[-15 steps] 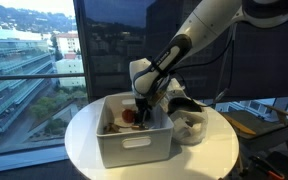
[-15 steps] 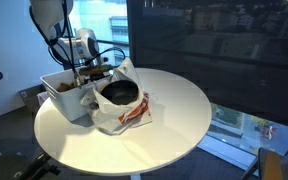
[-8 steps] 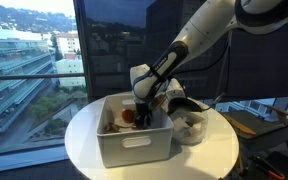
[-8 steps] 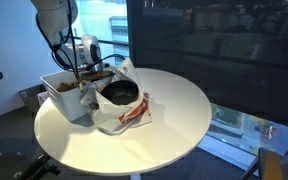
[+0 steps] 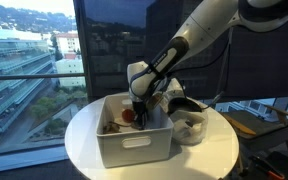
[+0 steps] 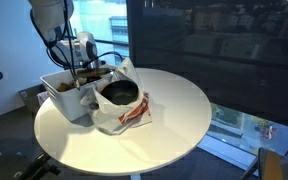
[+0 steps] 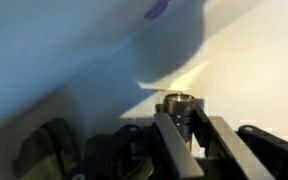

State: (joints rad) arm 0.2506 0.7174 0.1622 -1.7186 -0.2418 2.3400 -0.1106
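- Windows [image 5: 24, 60] with houses far below fill the left side in an exterior view.
- A round white table [image 5: 82, 150] carries all the things.
- A white box [image 5: 134, 152] stands on the table, close to its front edge in that view. In an exterior view [image 6: 62, 102] the box sits by the left edge of the table.
- A red thing [image 5: 127, 115] lies inside the box, near its back wall.
- The gripper [image 5: 139, 110] reaches down into the box a little to the right of its middle.
- In the wrist view the gripper [image 7: 189, 118] has its two dark fingers [image 7: 174, 150] close together. A small round thing [image 7: 178, 103] with a shiny top sits between the tips, by the pale wall of the box. The fingers are pinching it.
- A white bag [image 5: 191, 128] with red print [image 6: 134, 115] leans against the right side of the box, toward the right edge of the table.
- A dark bowl [image 6: 119, 93] sits in the open bag.
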